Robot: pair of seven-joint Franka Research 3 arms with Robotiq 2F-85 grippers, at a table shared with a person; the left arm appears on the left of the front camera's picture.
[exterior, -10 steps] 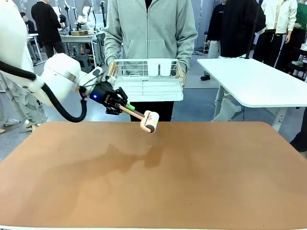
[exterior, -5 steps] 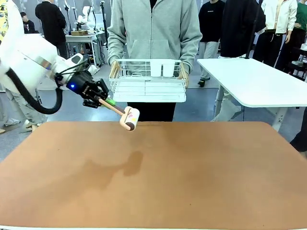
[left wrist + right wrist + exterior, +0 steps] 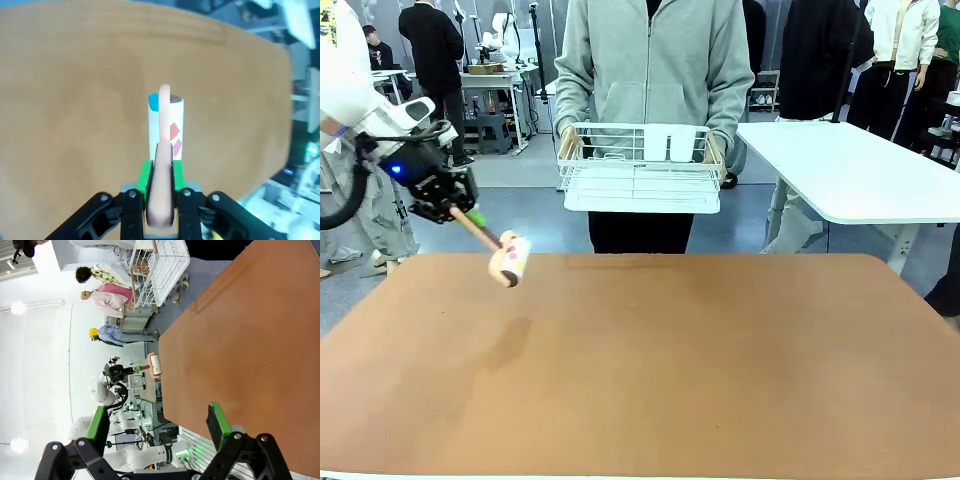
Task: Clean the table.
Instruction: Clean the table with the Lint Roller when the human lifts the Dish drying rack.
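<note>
Meanwhile, the left gripper (image 3: pixel 460 213) hangs over the far left corner of the table (image 3: pixel 650 370), its jaws clamped on the pale handle of a lint roller (image 3: pixel 509 260), which is held just above the reddish-brown top. The roller's white drum bears blue and red marks; no lettering is readable. Across the table, a person in a grey hoodie holds a white wire basket (image 3: pixel 640 170) with two white cups inside. The right gripper (image 3: pixel 157 432) hovers above the table, jaws wide apart.
</note>
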